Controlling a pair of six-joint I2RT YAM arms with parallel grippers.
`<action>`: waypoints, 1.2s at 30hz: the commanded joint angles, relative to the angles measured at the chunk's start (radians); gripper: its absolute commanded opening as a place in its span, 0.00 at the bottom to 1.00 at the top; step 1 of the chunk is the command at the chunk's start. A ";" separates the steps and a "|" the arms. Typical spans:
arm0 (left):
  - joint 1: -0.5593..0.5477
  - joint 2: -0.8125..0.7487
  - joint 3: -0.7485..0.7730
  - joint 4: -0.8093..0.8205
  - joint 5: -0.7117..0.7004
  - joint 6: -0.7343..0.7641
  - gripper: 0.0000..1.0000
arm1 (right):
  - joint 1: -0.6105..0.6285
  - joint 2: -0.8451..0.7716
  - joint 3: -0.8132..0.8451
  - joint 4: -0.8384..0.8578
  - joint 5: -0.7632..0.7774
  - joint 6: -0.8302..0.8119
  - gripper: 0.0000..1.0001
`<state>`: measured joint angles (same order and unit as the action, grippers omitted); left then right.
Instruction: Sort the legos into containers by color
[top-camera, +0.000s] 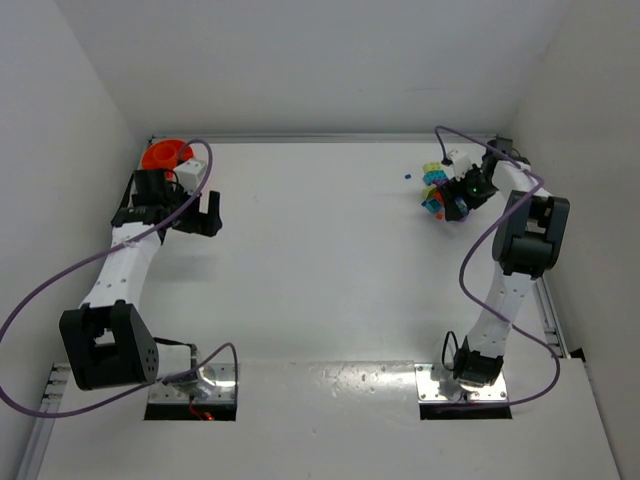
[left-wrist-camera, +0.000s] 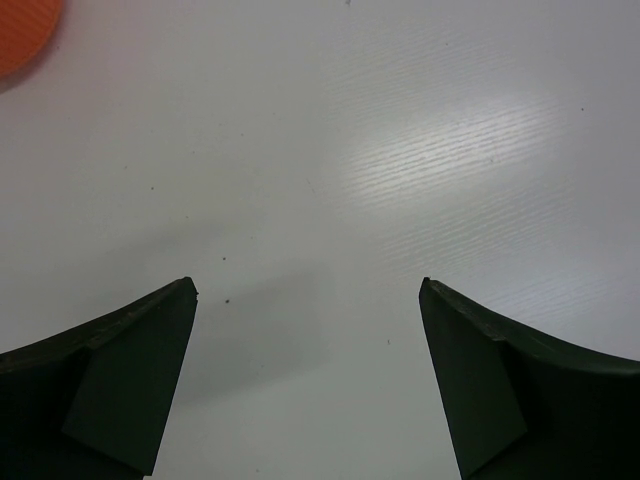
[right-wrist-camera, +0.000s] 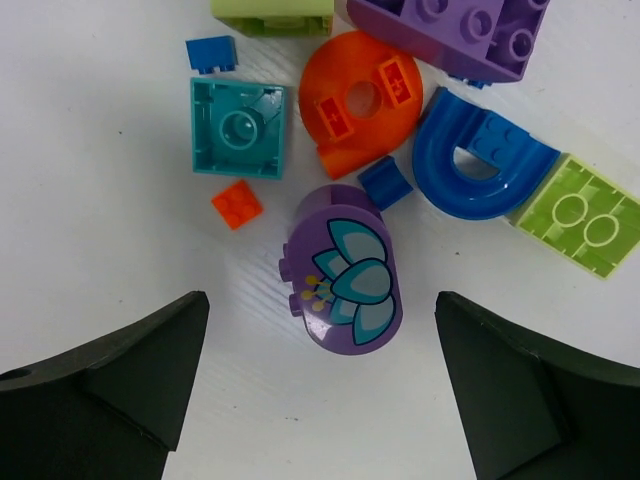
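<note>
- Two arms were bolted at the near edge of the white tabletop (top-camera: 320, 260). The left arm (top-camera: 120, 265) reached toward the far-left corner and the right arm (top-camera: 510, 280) toward the far right.
- The left hand (top-camera: 205, 213) (left-wrist-camera: 308, 290) hung released, its dark fingers (left-wrist-camera: 130, 380) spread wide with only bare tabletop between them.
- The right hand (top-camera: 450, 203) (right-wrist-camera: 320, 296) was likewise released, fingers wide apart and grasping nothing.
- Between its fingertips, touching neither, lay a purple cylinder (right-wrist-camera: 342, 282) printed with a teal flower.
- Just beyond the cylinder sat a small red-orange brick (right-wrist-camera: 237, 204) on the left and a small blue brick (right-wrist-camera: 384, 184) on the right.
- Farther on lay a teal square brick (right-wrist-camera: 238, 128) hollow side up, an orange rounded piece (right-wrist-camera: 360, 100), and a blue arch (right-wrist-camera: 482, 157). A yellow-green plate (right-wrist-camera: 580, 213) sat against the arch's end.
- Farthest in the wrist view were a second blue brick (right-wrist-camera: 212, 54), a studded purple brick (right-wrist-camera: 460, 30) and a yellow-green block (right-wrist-camera: 272, 12) cut off by the edge.
- From above, the legos (top-camera: 437, 188) formed one cluster by the far-right wall, with a stray blue speck (top-camera: 407, 175) apart on its left.
- The orange bowl (top-camera: 165, 153) (left-wrist-camera: 25, 35) stood in the far-left corner, just beyond the left hand. The left wrist view showed only a sliver of it, and what it held could not be told.
</note>
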<state>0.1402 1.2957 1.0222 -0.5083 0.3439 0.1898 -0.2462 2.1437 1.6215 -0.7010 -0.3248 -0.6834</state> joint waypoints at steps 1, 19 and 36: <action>-0.017 0.010 0.038 0.010 0.009 -0.001 1.00 | -0.004 -0.065 -0.032 0.070 0.003 -0.022 0.97; -0.027 0.030 0.047 0.019 -0.002 -0.020 1.00 | -0.004 0.082 0.143 -0.057 0.003 -0.085 0.69; -0.036 0.039 0.047 0.019 -0.002 -0.038 1.00 | -0.004 0.131 0.120 -0.088 0.021 -0.105 0.44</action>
<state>0.1150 1.3399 1.0260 -0.5079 0.3397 0.1699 -0.2470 2.2589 1.7302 -0.7872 -0.3046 -0.7689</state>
